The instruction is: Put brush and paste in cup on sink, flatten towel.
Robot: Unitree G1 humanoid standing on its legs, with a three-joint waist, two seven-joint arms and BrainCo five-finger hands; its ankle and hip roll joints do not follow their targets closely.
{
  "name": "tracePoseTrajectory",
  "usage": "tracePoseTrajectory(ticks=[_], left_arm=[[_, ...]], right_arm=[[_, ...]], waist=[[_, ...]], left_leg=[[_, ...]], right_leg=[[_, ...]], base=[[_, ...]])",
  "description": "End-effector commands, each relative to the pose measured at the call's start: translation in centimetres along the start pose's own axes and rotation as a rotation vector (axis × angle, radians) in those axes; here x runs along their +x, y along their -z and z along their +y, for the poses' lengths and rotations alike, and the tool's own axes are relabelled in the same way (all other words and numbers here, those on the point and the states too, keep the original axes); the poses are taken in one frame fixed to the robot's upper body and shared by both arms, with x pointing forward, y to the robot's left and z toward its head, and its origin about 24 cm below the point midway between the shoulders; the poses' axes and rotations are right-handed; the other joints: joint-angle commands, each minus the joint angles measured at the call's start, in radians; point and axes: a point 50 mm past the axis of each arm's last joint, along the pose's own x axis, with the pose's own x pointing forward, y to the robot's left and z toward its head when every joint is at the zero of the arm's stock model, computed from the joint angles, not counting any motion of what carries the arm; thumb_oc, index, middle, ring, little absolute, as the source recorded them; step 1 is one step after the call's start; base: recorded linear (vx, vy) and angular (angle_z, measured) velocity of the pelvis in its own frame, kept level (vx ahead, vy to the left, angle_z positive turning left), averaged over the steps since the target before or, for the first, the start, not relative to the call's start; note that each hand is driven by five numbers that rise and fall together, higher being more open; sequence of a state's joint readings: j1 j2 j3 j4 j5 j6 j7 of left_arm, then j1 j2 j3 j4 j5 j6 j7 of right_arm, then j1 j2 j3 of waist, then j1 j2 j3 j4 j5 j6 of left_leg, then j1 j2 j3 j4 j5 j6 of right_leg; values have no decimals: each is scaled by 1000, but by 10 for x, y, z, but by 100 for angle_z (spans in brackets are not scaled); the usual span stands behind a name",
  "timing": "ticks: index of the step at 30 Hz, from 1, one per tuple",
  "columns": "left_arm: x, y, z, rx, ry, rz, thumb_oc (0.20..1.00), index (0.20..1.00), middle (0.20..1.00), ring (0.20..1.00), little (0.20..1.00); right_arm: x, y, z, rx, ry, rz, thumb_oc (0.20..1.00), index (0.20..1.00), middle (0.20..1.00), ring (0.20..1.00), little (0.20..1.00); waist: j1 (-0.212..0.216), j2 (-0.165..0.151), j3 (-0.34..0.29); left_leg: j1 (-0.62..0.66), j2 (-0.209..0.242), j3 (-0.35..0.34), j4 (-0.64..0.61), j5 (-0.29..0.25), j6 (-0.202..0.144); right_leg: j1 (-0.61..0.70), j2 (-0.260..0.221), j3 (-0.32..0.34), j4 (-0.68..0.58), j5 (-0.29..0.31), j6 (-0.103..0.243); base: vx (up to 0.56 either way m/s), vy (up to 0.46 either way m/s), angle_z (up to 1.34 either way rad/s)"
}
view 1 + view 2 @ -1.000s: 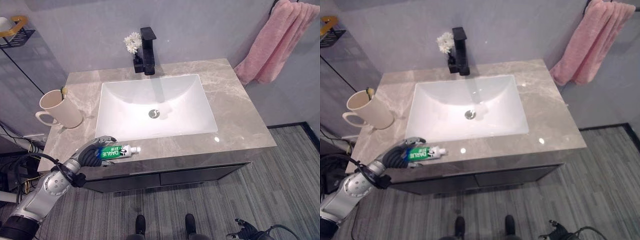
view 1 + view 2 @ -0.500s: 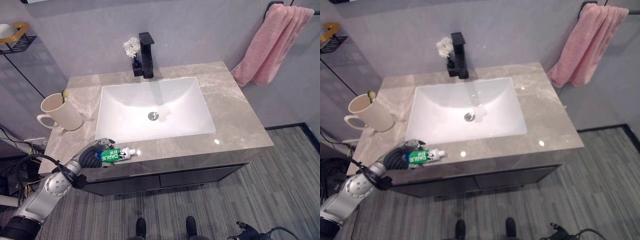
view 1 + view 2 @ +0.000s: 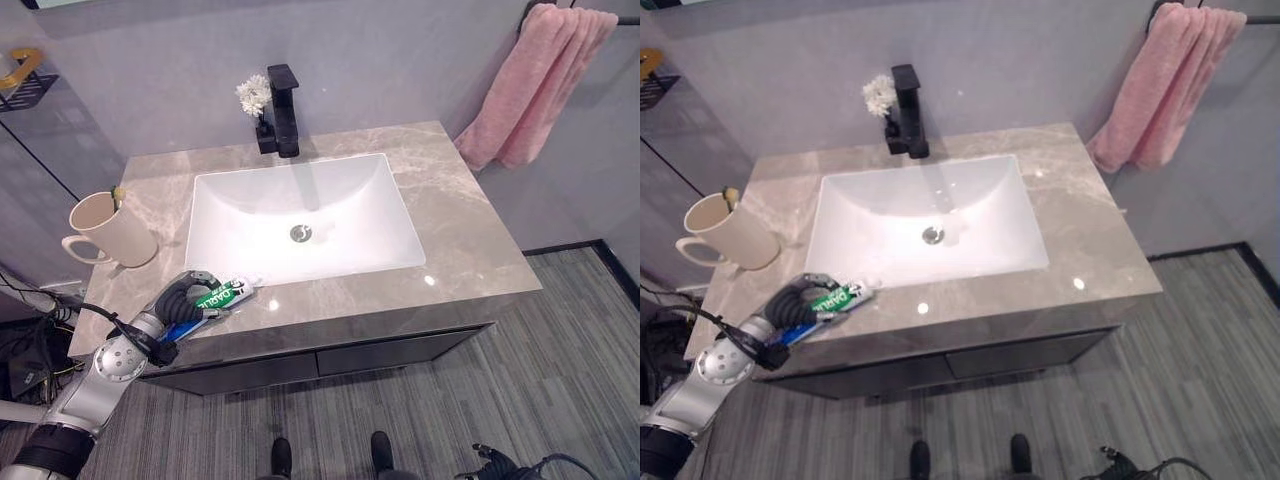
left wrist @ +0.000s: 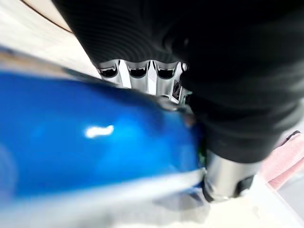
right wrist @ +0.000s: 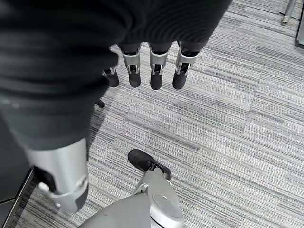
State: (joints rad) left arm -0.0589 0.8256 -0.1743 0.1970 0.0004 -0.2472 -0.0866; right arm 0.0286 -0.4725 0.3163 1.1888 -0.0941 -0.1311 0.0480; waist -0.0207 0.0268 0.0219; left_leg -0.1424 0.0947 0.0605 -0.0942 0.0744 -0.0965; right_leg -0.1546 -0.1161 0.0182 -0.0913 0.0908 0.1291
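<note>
My left hand (image 3: pixel 180 303) sits at the counter's front left corner, shut on a green, white and blue toothpaste tube (image 3: pixel 224 295). The tube is tilted, its cap toward the basin and its blue tail sticking out under the hand. In the left wrist view the blue tube (image 4: pixel 90 142) lies against my curled fingers (image 4: pixel 137 73). A cream cup (image 3: pixel 110 228) stands on the counter's left side with a brush head (image 3: pixel 118 194) poking out of it. A pink towel (image 3: pixel 530 85) hangs bunched on a rail at the upper right. My right hand (image 5: pixel 156 71) hangs open over the floor.
The grey marble counter (image 3: pixel 470 240) holds a white basin (image 3: pixel 300 215). A black tap (image 3: pixel 284 100) and a small white flower (image 3: pixel 252 95) stand behind the basin. A wire shelf (image 3: pixel 20 75) is fixed on the wall at the left. Striped grey flooring (image 3: pixel 560 360) lies to the right.
My left hand has tilted the toothpaste tube and drawn it back a little toward the left, so its blue tail now shows. The camera has shifted slightly.
</note>
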Motion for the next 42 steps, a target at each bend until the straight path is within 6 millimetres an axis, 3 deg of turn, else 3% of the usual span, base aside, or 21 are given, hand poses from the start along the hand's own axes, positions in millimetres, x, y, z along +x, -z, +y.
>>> tracePoseTrajectory(ticks=[1,9,13,20,28,33,42], left_arm=[[-18,21,-44,48,223,99,200,200,200,200,200],[-15,19,-50,144,298,86,200,200,200,200,200],[-16,19,-63,207,382,72,200,200,200,200,200],[-15,19,-64,286,364,61,200,200,200,200,200],[-7,6,-45,375,211,-7,200,200,200,200,200],[-2,-12,-18,426,57,-74,200,200,200,200,200],[-7,-20,7,477,-80,-89,200,200,200,200,200]], right_arm=[[1,-6,-4,-42,-2,-16,1000,1000,1000,1000,1000],[1,-9,-6,-42,7,-23,1000,1000,1000,1000,1000],[2,-13,-8,-47,15,-34,1000,1000,1000,1000,1000],[1,-7,-7,11,50,-16,1000,1000,1000,1000,1000],[-2,16,0,81,74,78,1000,1000,1000,1000,1000],[-4,28,1,189,104,141,1000,1000,1000,1000,1000],[-6,32,-3,282,138,151,1000,1000,1000,1000,1000]], waist=[[-12,-56,23],[-13,-62,23],[-17,-63,25],[-13,-65,24],[-8,-57,7],[-8,-50,-11],[-10,-46,-29]], left_leg=[[1,34,4,7,-28,-21],[-9,36,5,7,-27,-20],[-8,38,9,7,-29,-21],[12,42,14,7,-37,-23],[75,49,17,7,-53,-27],[103,53,21,7,-61,-30],[131,54,34,7,-69,-29]], right_leg=[[-50,-86,-19,4,42,90],[-63,-84,-19,4,43,91],[-67,-83,-16,4,42,89],[-50,-80,-13,4,32,87],[14,-79,-16,4,11,83],[43,-78,-21,4,2,79],[63,-76,-13,4,-3,76]], base=[[0,0,0],[0,0,0],[0,0,0],[5,-3,0],[8,-8,0],[-1,-14,0],[0,-4,-2]])
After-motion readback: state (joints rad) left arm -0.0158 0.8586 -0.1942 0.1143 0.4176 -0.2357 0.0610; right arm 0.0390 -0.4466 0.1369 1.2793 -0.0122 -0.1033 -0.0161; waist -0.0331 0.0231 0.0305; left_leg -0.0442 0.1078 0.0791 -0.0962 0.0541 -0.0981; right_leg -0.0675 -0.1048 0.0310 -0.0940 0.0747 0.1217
